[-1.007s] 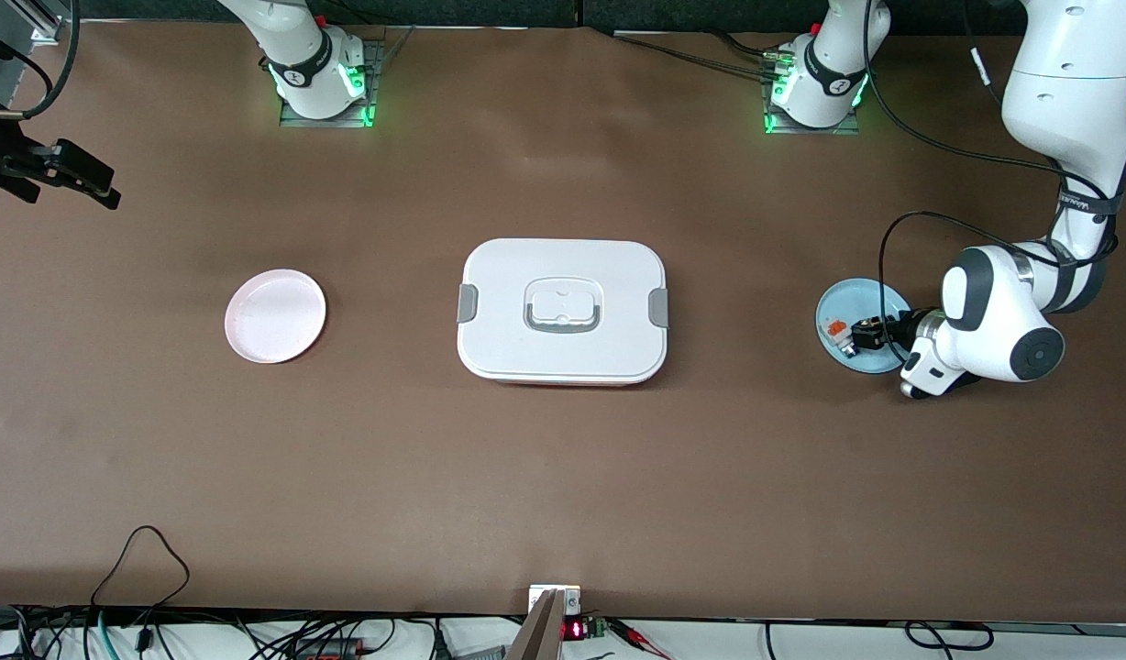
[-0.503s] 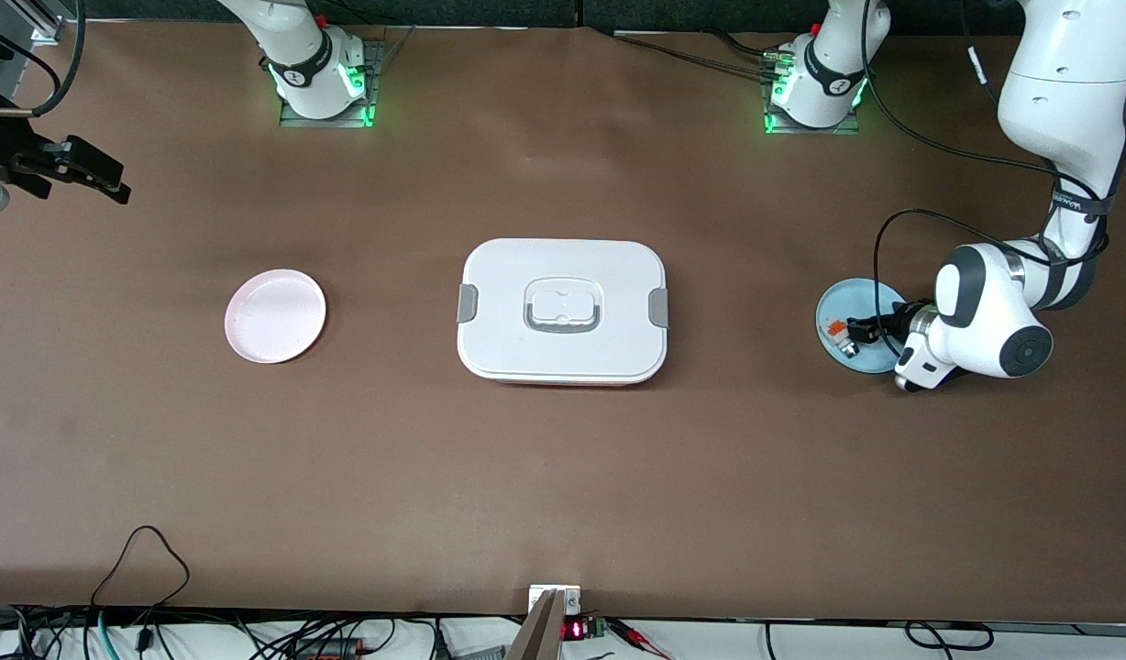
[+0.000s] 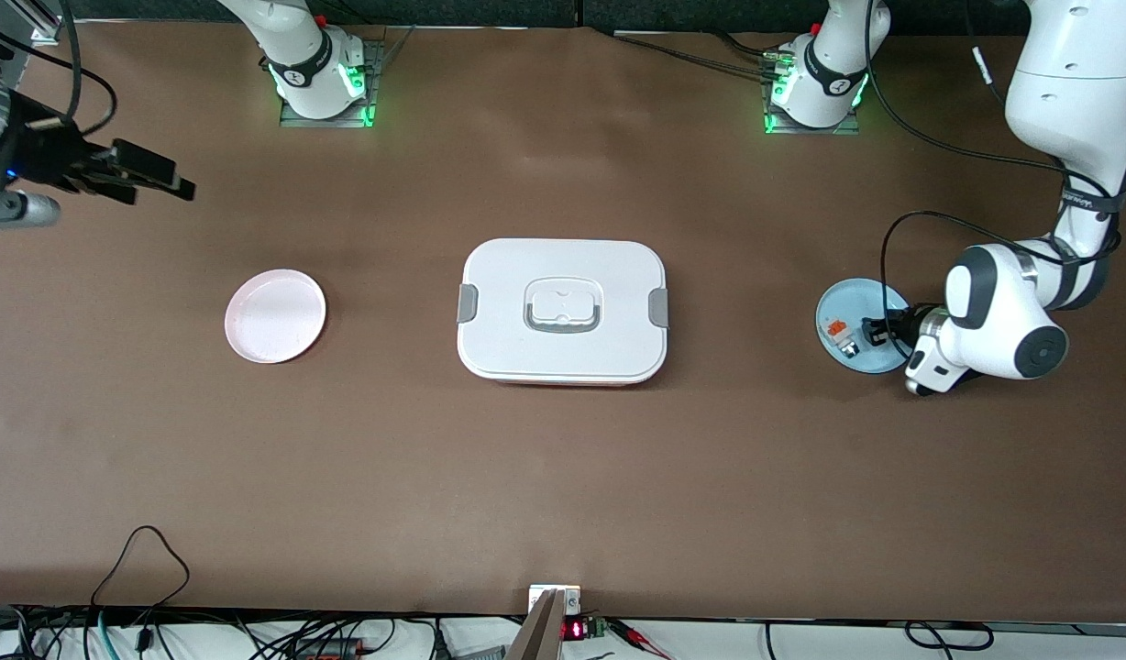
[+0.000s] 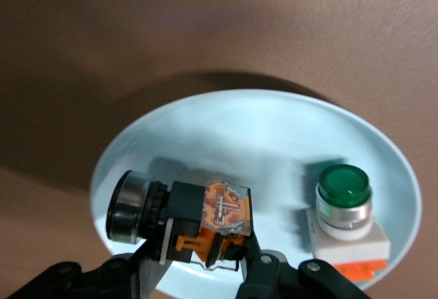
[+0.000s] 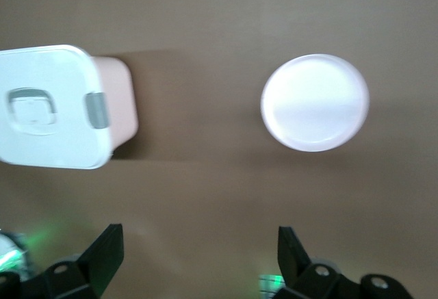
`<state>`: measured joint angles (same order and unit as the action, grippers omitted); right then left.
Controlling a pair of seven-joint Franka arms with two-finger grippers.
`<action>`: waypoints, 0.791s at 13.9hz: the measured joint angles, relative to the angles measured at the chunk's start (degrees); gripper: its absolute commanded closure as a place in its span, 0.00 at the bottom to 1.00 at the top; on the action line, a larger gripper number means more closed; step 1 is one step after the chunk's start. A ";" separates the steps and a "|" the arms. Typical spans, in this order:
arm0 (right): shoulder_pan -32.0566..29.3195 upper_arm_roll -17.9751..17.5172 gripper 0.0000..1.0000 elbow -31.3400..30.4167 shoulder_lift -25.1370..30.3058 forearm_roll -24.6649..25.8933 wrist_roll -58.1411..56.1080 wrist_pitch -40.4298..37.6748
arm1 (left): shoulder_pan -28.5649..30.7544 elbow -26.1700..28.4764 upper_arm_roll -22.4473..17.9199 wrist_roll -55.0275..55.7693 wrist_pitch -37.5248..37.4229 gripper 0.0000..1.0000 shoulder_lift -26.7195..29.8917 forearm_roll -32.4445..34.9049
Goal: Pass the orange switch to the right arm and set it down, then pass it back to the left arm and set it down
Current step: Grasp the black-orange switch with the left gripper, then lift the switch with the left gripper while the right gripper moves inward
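The orange switch (image 4: 209, 210), black with orange markings and a dark round end, sits at the blue plate (image 4: 274, 135). My left gripper (image 4: 202, 263) is shut on it, one finger pressing each side. In the front view this gripper (image 3: 871, 332) is low over the blue plate (image 3: 847, 298) at the left arm's end of the table. The white box (image 3: 563, 310) with grey latches stands mid-table. My right gripper (image 3: 155, 179) hovers open over bare table at the right arm's end, with nothing between its fingers (image 5: 106, 251).
A white piece with a green cap (image 4: 344, 210) and an orange base shares the blue plate beside the switch. A pink plate (image 3: 275, 315) lies between the box and the right arm's end. Cables run along the table edge nearest the front camera.
My left gripper has closed on the orange switch over the blue plate. The right gripper has moved a little toward the middle of the table, still open.
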<state>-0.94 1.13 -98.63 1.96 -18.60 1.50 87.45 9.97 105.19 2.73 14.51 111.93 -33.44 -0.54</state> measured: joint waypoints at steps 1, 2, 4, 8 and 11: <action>0.01 -0.01 0.00 0.01 -0.71 -1.91 -0.01 0.01 | 0.06 -1.88 0.00 0.00 -2.26 0.72 0.18 0.00; 0.02 -0.03 0.00 0.02 -1.25 -3.81 -0.01 0.02 | 0.07 -3.70 0.01 0.00 -4.13 0.72 0.44 -0.26; 0.03 -0.05 0.00 0.03 -2.12 -7.71 -0.01 0.00 | 0.06 -5.99 0.06 0.01 -6.11 0.72 0.96 -1.55; 0.10 -0.15 0.00 0.02 -4.33 -14.50 -0.40 -0.08 | 0.02 -6.63 0.32 0.76 -6.49 0.72 1.03 -1.96; 0.39 -0.37 0.00 0.03 -5.35 -18.67 -1.15 -0.03 | 0.02 -6.64 0.36 0.96 -6.50 0.73 1.03 -1.97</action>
<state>-0.56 0.76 -98.60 -3.39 -37.27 0.34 87.42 9.99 98.56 3.09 15.46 105.43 -32.40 -2.52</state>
